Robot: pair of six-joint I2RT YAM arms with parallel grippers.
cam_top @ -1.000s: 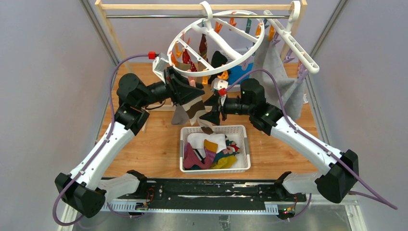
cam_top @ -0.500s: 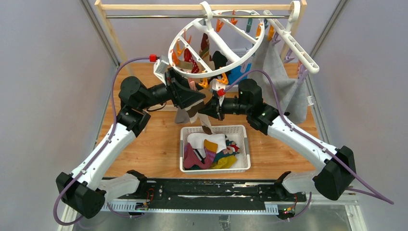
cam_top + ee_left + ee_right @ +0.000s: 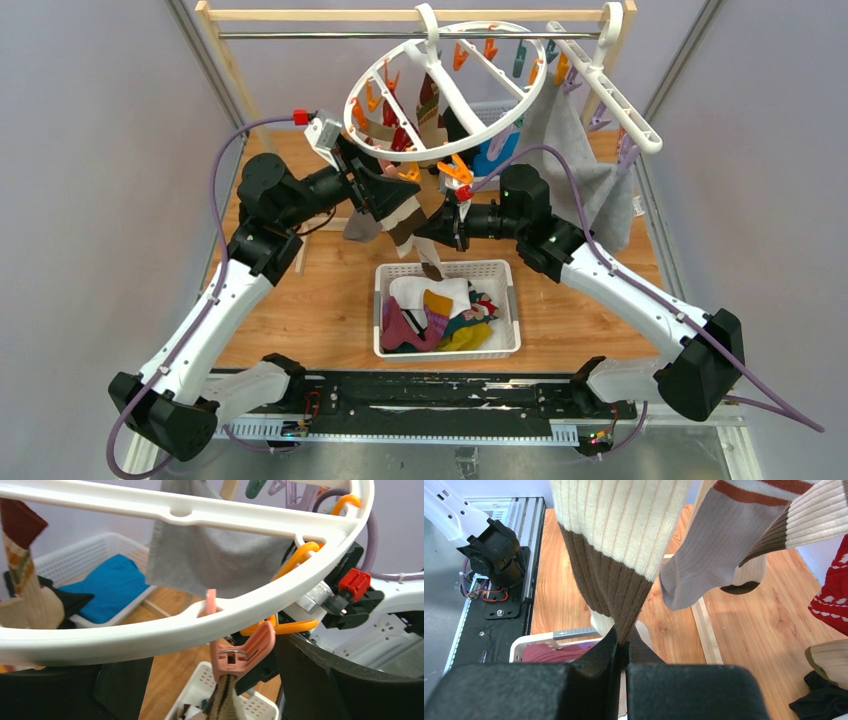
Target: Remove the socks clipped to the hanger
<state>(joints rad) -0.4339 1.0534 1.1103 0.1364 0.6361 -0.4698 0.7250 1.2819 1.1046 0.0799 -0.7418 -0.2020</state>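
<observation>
The hanger (image 3: 470, 100), a round white ring with orange and teal clips, hangs tilted from the rail. A brown-cream striped sock (image 3: 405, 218) dangles from a pink clip (image 3: 241, 650) on the ring's near rim (image 3: 150, 630). My left gripper (image 3: 395, 195) is open, with that clip between its wide-apart black fingers (image 3: 340, 680). From below, my right gripper (image 3: 624, 655) is shut on the sock's brown band (image 3: 619, 595). A grey sock with red stripes (image 3: 709, 555) and a red sock with white pattern (image 3: 831, 595) hang beside it.
A white basket (image 3: 500, 270) holding several loose socks sits below the grippers. The straight white clip rack (image 3: 605, 85) with a large grey cloth (image 3: 585, 175) hangs at the right. Another white basket with blue cloth (image 3: 110, 580) stands at the back.
My right gripper has shut on the hanging brown-cream sock. My left gripper has opened around the pink clip and shifted slightly leftward. The ring has hardly moved.
</observation>
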